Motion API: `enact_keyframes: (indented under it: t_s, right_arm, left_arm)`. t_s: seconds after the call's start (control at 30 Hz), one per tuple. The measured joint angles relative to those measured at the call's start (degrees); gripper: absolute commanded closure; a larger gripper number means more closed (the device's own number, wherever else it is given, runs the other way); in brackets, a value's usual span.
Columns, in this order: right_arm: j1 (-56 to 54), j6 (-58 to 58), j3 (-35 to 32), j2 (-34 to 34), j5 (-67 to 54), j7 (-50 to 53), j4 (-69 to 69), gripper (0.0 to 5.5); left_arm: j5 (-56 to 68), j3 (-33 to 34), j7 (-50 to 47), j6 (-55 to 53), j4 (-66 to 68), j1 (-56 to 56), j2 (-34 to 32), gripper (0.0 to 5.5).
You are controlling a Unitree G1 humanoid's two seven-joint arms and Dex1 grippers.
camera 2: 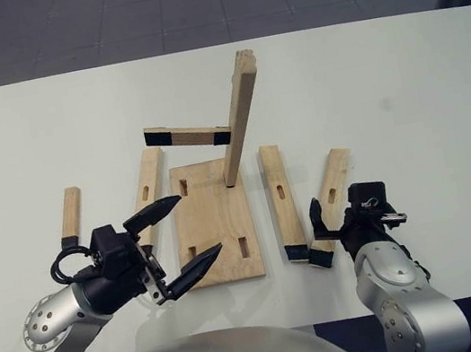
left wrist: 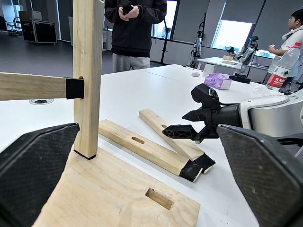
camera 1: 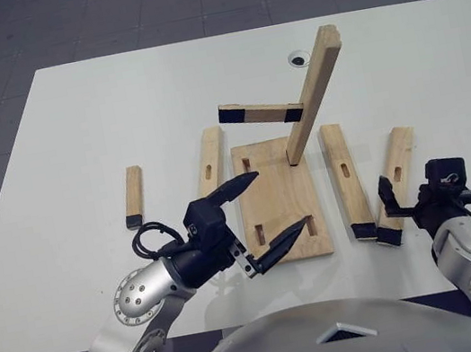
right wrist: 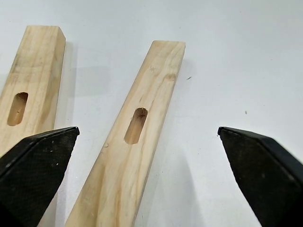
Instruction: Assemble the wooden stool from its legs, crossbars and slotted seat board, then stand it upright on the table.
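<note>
The slotted seat board [camera 1: 283, 213] lies flat on the white table. One leg [camera 1: 316, 89] stands upright in the board's far right slot, with a black-tipped crossbar [camera 1: 261, 113] sticking out of it to the left. My left gripper [camera 1: 279, 197] hovers open over the board's near half, holding nothing. A loose leg [camera 1: 209, 158] lies left of the board and two more [camera 1: 345, 177] [camera 1: 396, 170] lie to its right. My right gripper [right wrist: 148, 130] is open, straddling the near end of the rightmost leg [right wrist: 128, 142] without closing on it.
A short crossbar [camera 1: 134, 194] lies apart at the left. A round cable hole [camera 1: 298, 58] sits in the table [camera 1: 76, 149] behind the upright leg. Bare table surface lies to the far left, far right and along the back.
</note>
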State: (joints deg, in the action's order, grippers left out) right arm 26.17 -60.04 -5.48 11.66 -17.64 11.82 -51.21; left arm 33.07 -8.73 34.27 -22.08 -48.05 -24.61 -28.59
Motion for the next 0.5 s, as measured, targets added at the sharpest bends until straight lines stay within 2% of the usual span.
enact_keyframes:
  t_s: [0.23,0.37,0.5]
  right_arm:
    - [0.35,-0.53,2.32,-0.42,2.08,-1.17,1.09,0.01]
    - [0.38,-4.70,4.84,-0.81,6.27,1.35,1.13,0.01]
    - [-0.82,-9.04,4.53,-4.81,8.22,2.68,0.27,0.01]
  left_arm:
    - [0.42,0.05,-0.94,-0.21,-0.53,0.00,-0.09,0.09]
    - [0.55,0.06,-1.37,-0.35,-1.41,-0.07,-0.21,0.09]
    - [0.61,0.13,-1.88,-0.64,-1.79,-0.09,-0.42,0.09]
